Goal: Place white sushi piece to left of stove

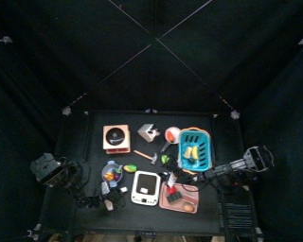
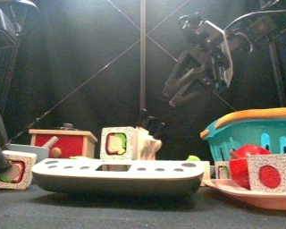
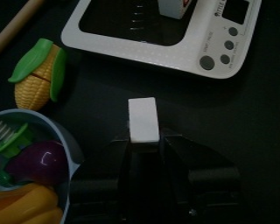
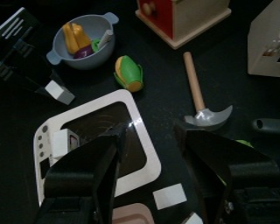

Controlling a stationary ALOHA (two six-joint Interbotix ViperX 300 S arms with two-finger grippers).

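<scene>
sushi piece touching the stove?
Apart. Left wrist view shows bare black table between the white sushi piece and the stove.

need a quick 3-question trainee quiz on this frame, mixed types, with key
1. True or false: the white sushi piece sits on top of the stove.
2. The right gripper is: A) open and empty B) shut on the sushi piece C) shut and empty.
3. Fill in: the yellow-green toy beside the bowl is a ____.
Key: 1 false; 2 A; 3 corn.
</scene>
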